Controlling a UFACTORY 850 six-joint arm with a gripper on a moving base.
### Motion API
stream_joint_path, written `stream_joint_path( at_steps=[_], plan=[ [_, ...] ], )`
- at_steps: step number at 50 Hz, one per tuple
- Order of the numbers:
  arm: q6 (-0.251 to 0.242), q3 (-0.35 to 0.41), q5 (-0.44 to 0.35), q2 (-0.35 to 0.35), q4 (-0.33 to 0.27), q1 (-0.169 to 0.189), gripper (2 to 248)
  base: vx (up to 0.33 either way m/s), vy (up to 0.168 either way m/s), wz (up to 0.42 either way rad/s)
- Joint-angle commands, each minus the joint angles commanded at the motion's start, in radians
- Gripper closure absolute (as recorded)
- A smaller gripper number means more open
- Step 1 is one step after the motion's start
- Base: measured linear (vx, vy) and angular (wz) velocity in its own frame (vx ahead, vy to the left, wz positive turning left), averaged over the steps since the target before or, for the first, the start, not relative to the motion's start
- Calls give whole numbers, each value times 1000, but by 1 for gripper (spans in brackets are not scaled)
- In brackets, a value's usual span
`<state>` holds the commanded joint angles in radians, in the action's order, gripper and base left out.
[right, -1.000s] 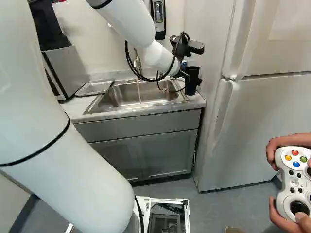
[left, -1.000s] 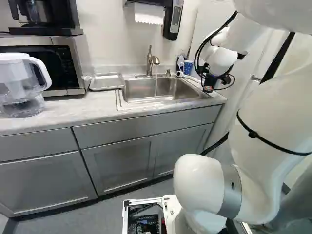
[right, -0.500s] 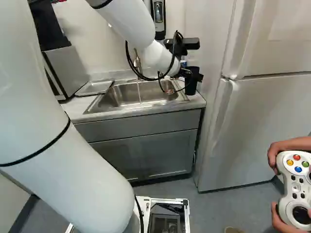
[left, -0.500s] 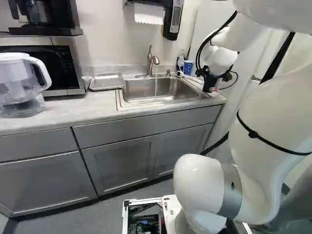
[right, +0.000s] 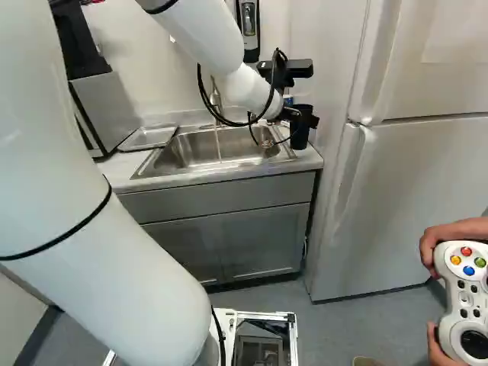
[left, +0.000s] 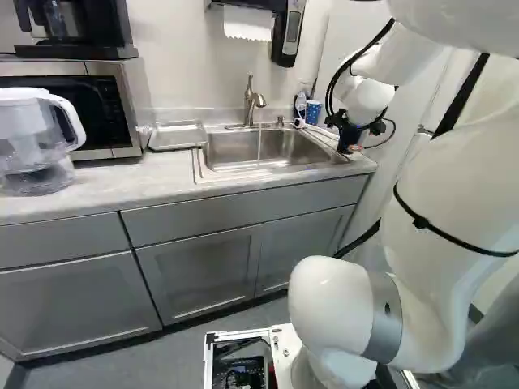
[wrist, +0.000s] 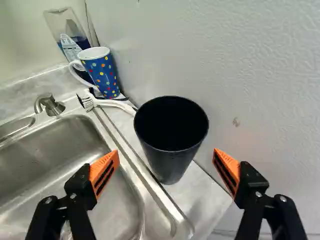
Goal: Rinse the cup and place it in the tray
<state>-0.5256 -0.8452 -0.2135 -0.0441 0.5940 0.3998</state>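
Aiming the gripper [right: 303, 117] at the black cup [wrist: 171, 162], wide open and with nothing gripped.
Standing upright on the counter [wrist: 205, 200], just beside the sink [wrist: 45, 165], near the brush [wrist: 113, 104] and spotted mug [wrist: 102, 75], across the sink from the tray [left: 178, 136], with water running from the faucet [left: 252, 100].

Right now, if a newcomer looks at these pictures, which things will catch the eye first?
The big white arm probably comes first, filling the right of the left base view. Next is the black cup, upright on the counter beside the sink, ahead of the open gripper with its orange pads. Behind the cup, a blue mug with coloured dots stands out.
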Motion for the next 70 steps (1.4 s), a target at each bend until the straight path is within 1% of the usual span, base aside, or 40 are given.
stream_joint_path(
  at_steps=[15,37,70],
  plan=[
    [0,-18,0,18,0,-5,3,0,0,0],
    [0,-18,0,18,0,-4,3,0,0,0],
    [0,-30,0,31,0,10,3,0,0,0]
  ],
)
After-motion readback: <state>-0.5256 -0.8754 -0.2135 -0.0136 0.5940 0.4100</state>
